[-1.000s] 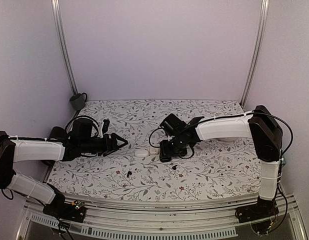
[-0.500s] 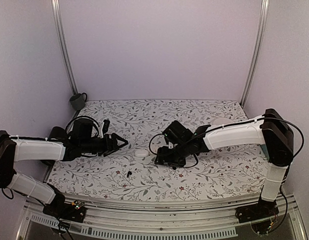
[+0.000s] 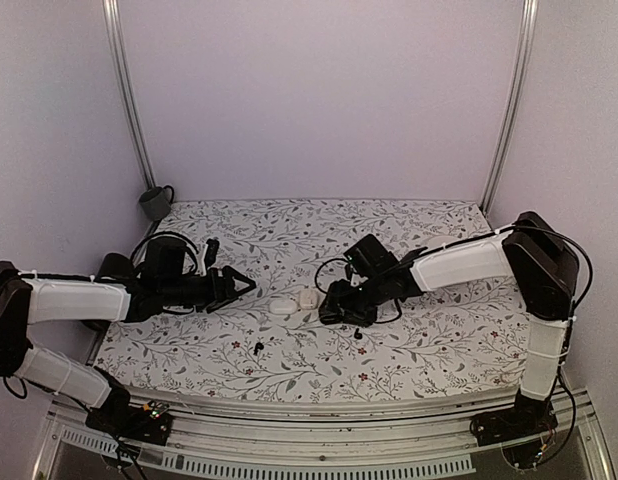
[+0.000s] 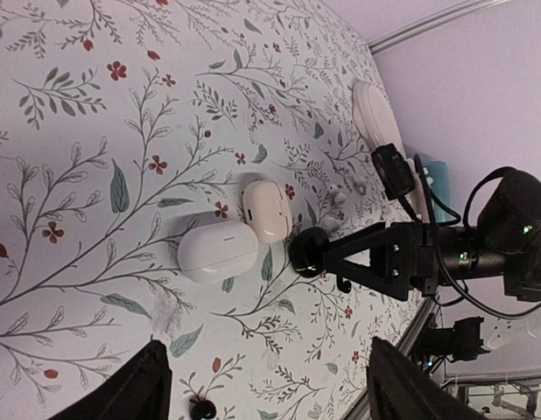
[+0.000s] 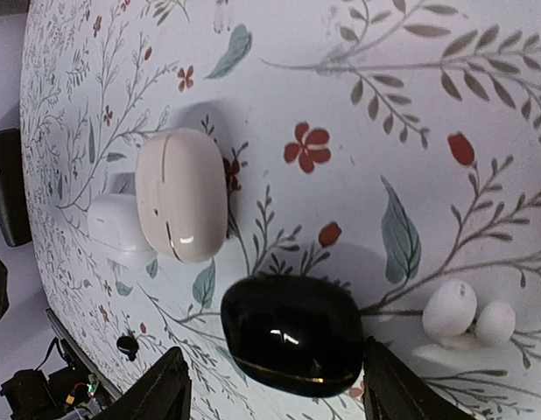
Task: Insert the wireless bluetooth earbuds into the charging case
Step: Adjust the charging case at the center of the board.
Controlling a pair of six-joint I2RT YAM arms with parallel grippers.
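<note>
Swing back rightward: my R gripper (image 3: pixel 331 311) now straddles glossy black puck-like charging case (image 5: pixel 292 341), fingers wide, empty; L gripper (image 3: pixel 248 283) open, empty. Prob. case-grab next; tiny black earbuds (image 3: pixel 259 347) loose.

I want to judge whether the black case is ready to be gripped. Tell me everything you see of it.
The charging case is a small, rounded black pebble of glossy plastic, with bright highlights on top and a thin seam near one edge; it looks closed. It lies flat on the floral tablecloth, between the open fingers of the right gripper, which straddle it; whether they touch it cannot be told. A cream oval case lies close beside it, apart.
</note>
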